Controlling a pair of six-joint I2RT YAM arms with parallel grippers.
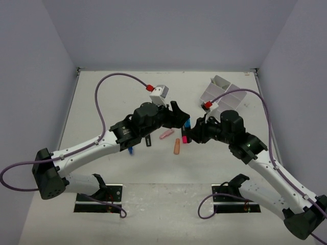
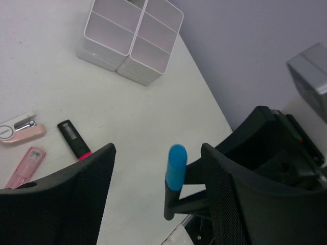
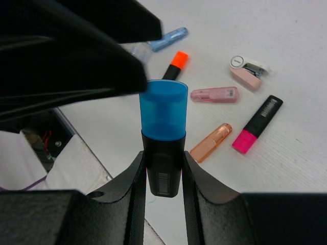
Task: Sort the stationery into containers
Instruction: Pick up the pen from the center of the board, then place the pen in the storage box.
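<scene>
Farthest left on the worktop (image 2: pixel 153 97) lies a pale blue pen (image 3: pixel 168 38), at about 8 o'clock from the raised highlighter in the overhead view. Next is the left pincer (image 2: pixel 157 153), its jaws spread wide and gripping nothing, one on each side of that highlighter without touching it. Beyond it, between 6 and 8 o'clock, lie the loose pieces:

- an orange-capped highlighter (image 3: pixel 176 64)
- a small pink stapler (image 3: pixel 248 71)
- a slim pink eraser (image 3: pixel 214 94)
- a peach tube (image 3: pixel 212 143)
- a pink-capped highlighter (image 3: pixel 255 125)

The blue-capped highlighter (image 3: pixel 163 115) stands upright off the worktop. The right pincer (image 3: pixel 162 158) is clamped on its black barrel just under the cap. The white tray (image 2: pixel 130 41), with more than four compartments that look mostly empty, sits at roughly 1 o'clock, well apart.

The count is three highlighters, one each of pen, stapler, eraser and tube, and one tray.

The highlighter looks light, stiff and smooth, so it is likely to slip under a loose grip. The barrel is probably the safest place to hold it, since the cap could pull off.
</scene>
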